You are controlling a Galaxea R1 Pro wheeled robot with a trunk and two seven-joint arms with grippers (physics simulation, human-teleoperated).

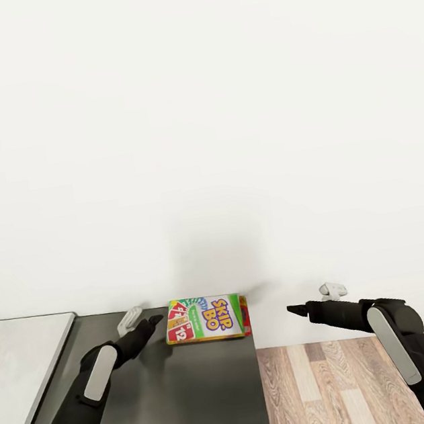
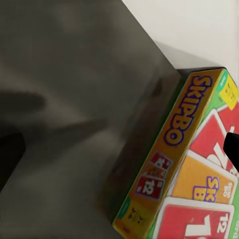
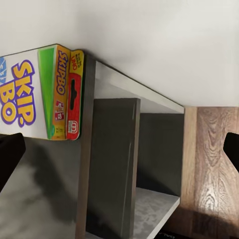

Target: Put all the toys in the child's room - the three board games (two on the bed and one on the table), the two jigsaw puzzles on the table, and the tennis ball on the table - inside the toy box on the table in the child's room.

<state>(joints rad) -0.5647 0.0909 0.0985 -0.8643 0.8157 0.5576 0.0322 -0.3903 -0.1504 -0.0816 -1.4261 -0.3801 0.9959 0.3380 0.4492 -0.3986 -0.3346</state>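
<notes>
Reaching for the Skip-Bo box (image 1: pixel 206 319), we judge, since our left claw (image 1: pixel 155 321) sits just beside its left edge at lower centre of the head frame. Box lies flat on the dark grey surface (image 1: pixel 200 404), near the far right corner, close to the white wall (image 1: pixel 196 105). Left claw state: open, fingers seen wide apart at opposite edges of the left wrist view, where the box (image 2: pixel 184 174) takes up the lower right. Right claw (image 1: pixel 296 309) hangs off the surface, over the wood-plank floor (image 1: pixel 333 384), well apart from the box; its dark tips sit at opposite frame edges in the right wrist view, so it reads as spread apart, empty. That view also has the box (image 3: pixel 45 94) at upper left and the open cabinet shelf (image 3: pixel 144 199) under the surface edge.

A light grey surface (image 1: pixel 24 362) joins at lower left of the head frame, with a small printed corner at its edge, too little to name.

To do it well: line the left fingers across the box's short side, come low, pinch on the edges, not the lid face. Box is near the corner, so a push could slide it off.
</notes>
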